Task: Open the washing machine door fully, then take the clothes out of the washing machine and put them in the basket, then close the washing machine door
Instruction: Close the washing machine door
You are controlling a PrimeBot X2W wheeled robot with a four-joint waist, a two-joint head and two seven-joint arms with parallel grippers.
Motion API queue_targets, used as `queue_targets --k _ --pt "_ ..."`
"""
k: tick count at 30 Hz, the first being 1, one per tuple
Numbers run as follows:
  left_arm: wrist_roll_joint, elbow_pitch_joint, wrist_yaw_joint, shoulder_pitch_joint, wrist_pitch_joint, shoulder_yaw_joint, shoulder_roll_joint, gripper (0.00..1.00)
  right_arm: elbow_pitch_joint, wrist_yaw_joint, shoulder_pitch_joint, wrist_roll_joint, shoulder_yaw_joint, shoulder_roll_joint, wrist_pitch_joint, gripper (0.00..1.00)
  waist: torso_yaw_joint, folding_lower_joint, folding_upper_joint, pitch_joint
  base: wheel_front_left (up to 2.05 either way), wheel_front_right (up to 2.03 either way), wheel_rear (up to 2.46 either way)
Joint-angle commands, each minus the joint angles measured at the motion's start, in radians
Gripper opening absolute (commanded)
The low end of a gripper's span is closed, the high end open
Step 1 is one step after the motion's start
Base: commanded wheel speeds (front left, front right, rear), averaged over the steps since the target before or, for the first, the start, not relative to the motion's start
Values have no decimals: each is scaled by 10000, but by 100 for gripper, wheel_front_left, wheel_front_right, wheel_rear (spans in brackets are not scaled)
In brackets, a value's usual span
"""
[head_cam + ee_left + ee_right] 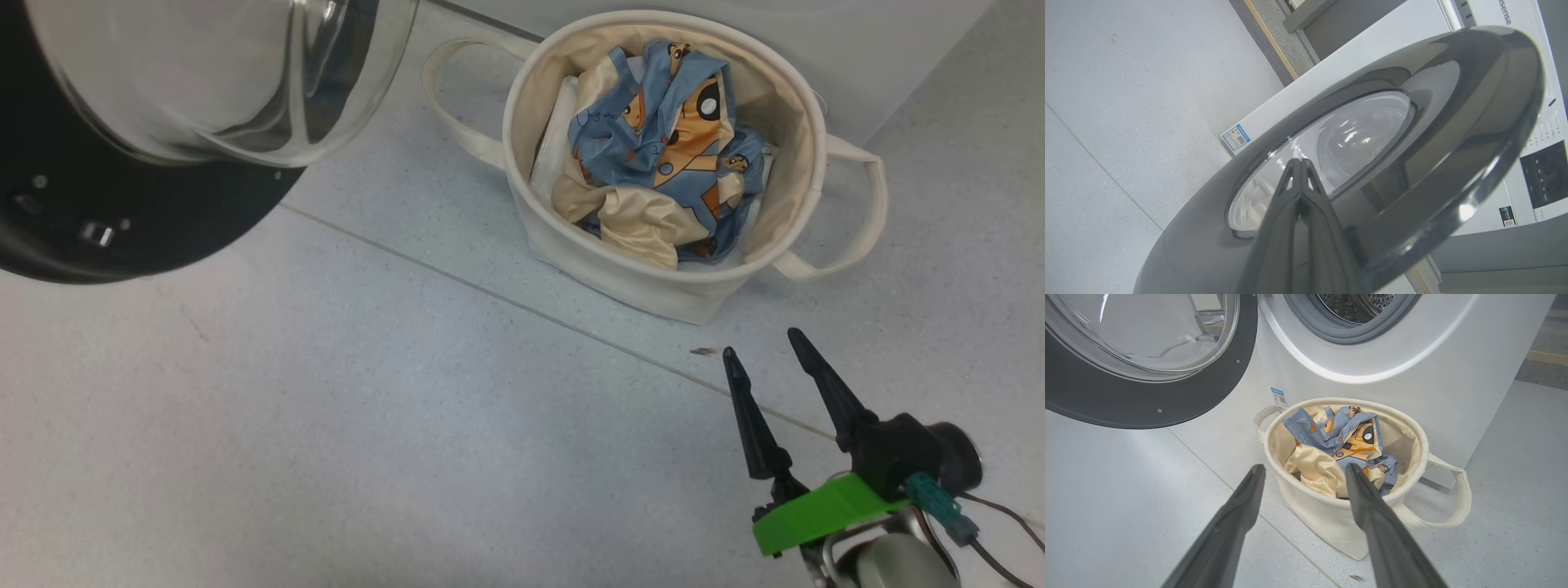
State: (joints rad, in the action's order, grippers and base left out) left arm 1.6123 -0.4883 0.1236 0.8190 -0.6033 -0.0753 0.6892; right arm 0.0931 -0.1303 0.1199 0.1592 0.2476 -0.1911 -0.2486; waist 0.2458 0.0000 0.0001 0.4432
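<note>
Blue-and-cream clothes (661, 147) lie bunched inside the basket (653, 286), which sits on the floor (326, 425) just in front of the machine (1412, 375), below its drum mouth (1347, 330). The visible part of the drum looks empty, so I judge the unloading done and closing the door (122, 237) to be the step in hand. The door hangs swung wide open at the robot's left.

The left gripper (1301, 163) has its fingers pressed together and points at the door's outer face, near where the black rim meets the glass. Whether it touches, I cannot tell. The right gripper (759, 341) hovers over the floor near the basket, fingers apart and holding nothing.

To close it well, the left gripper should push on the black rim rather than the glass bowl, toward the edge farthest from the hinge. It should follow the door's arc so the tips do not slide off the glossy surface. The basket's near handle sits close to the sweep and is worth watching. A firm final press should seat the latch.
</note>
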Motion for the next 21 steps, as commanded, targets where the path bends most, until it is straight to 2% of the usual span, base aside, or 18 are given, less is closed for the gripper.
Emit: queue_targets --k 1,7,13,21 --pt "-15 786 70 -264 -288 -243 794 0 -182 -4 73 56 275 142 -98 100 -23 0 -1 -36 0 0 0" --pt "109 2394 17 -991 -494 -183 637 0 158 -4 285 80 337 333 -117 100 -23 0 -1 -113 0 0 0" --pt "-185 4204 17 -1647 -179 286 -70 0 442 -4 646 235 520 658 -128 100 -271 0 -1 -478 0 0 0" --pt "-1016 4830 52 -1854 395 1070 -812 0 559 -4 855 318 212 1003 -130 100 -829 0 -1 -654 0 0 0"
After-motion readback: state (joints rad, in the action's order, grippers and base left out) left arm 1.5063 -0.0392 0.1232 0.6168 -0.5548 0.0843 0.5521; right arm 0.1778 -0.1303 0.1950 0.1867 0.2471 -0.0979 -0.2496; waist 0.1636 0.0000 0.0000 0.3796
